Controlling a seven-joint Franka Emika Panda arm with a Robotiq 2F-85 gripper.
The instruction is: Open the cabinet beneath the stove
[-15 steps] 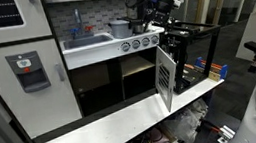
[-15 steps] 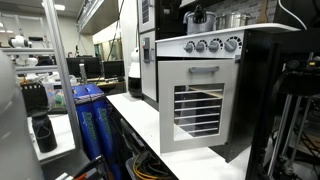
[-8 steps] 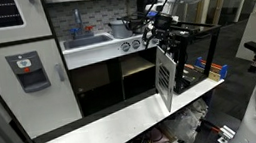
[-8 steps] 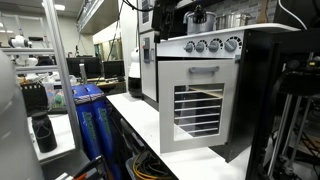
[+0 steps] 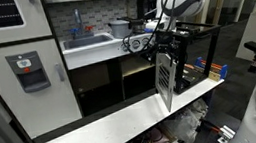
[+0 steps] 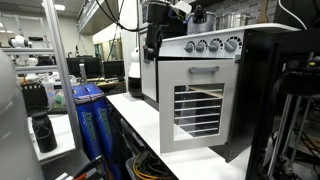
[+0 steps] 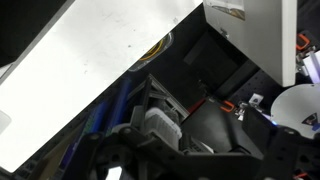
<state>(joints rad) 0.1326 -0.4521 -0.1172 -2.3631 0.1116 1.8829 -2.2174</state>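
Observation:
The stove is a strip of round silver knobs on the white toy kitchen; it also shows in an exterior view. Below it the cabinet's slatted, white-framed door stands swung outward, with the dark compartment showing behind it. The door faces the camera in an exterior view. My gripper hangs in front of the knobs, near the door's top edge, and shows dark in an exterior view. In the wrist view the gripper looks open and empty, mostly in shadow.
A wider dark plain compartment lies beside the cabinet. The tall white door with grey dispenser and the sink with faucet are further along. A white platform runs along the front. A black frame stands beside the door. Blue bins stand nearby.
My arm has come down from above the stove, and the gripper is now level with the knobs. The cabinet door has not moved.

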